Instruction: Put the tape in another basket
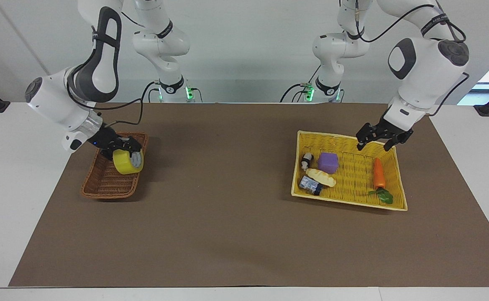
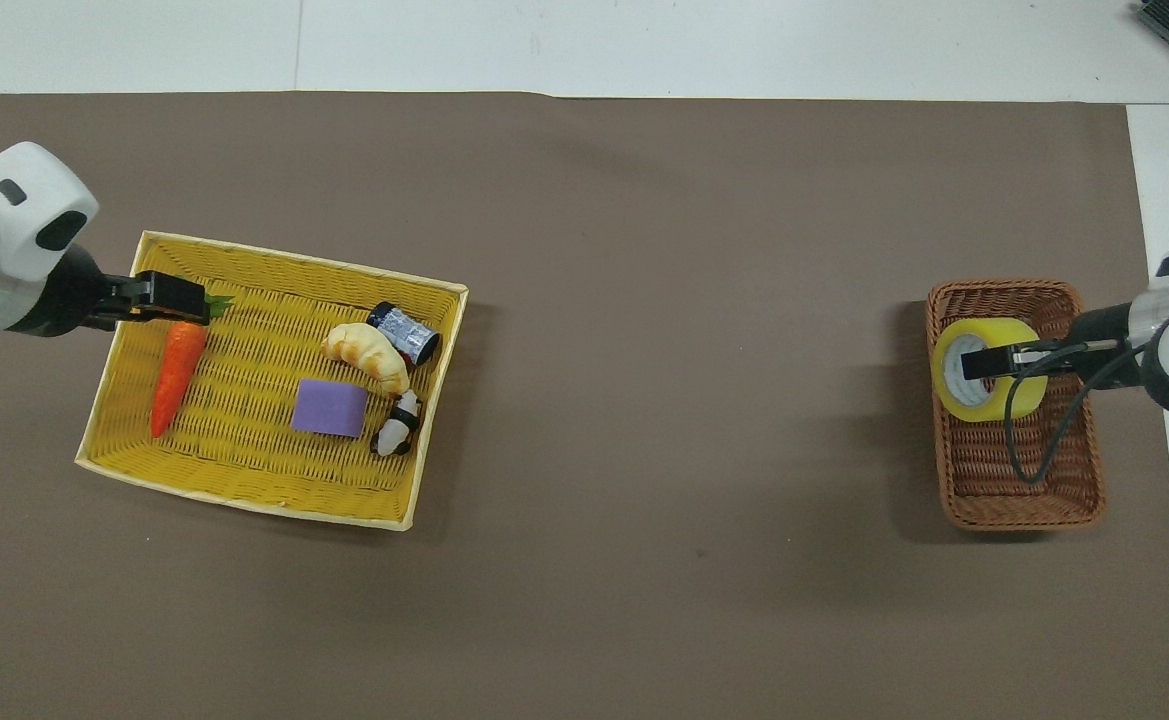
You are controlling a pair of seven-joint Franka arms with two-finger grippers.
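The yellow tape roll (image 1: 124,167) (image 2: 994,408) hangs in my right gripper (image 1: 130,156) (image 2: 976,362), which is shut on its wall with one finger through the core. The roll is low over the dark brown wicker basket (image 1: 104,187) (image 2: 1024,492), at about rim height, over the half farther from the robots. It does not touch the bottom. My left gripper (image 1: 372,145) (image 2: 176,298) is open and empty, in the air over the carrot end of the yellow tray basket (image 1: 340,139) (image 2: 244,497).
The yellow tray holds a purple cube (image 1: 328,162), a carrot (image 1: 378,173), a croissant (image 1: 322,177), a small can (image 1: 310,184) and a panda figure (image 1: 307,159). A brown mat (image 1: 227,217) covers the table between the two baskets.
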